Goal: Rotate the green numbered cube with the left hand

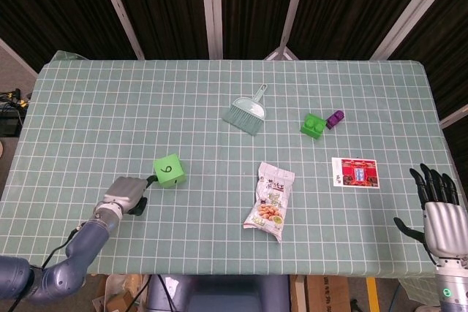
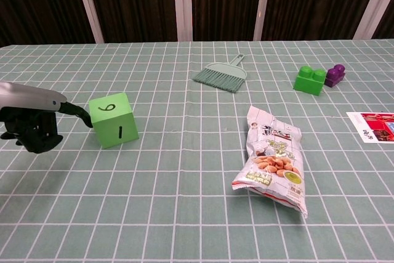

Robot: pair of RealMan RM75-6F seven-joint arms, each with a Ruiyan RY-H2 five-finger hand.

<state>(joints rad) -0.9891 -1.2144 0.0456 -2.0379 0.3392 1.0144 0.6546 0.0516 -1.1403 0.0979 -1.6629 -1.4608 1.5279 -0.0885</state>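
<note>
Your left hand [image 2: 34, 121] sits low on the table [image 1: 110, 107] at the near left, most fingers curled under, one finger stretched out and touching the left face of the cube [image 2: 113, 120]. It holds nothing. The cube stands turned askew beside it. Your right hand [image 1: 442, 213] hovers open, fingers apart.

The green numbered cube [image 2: 114, 119] shows a handwritten 6 or 9 on top and a 1 on its front face.
</note>
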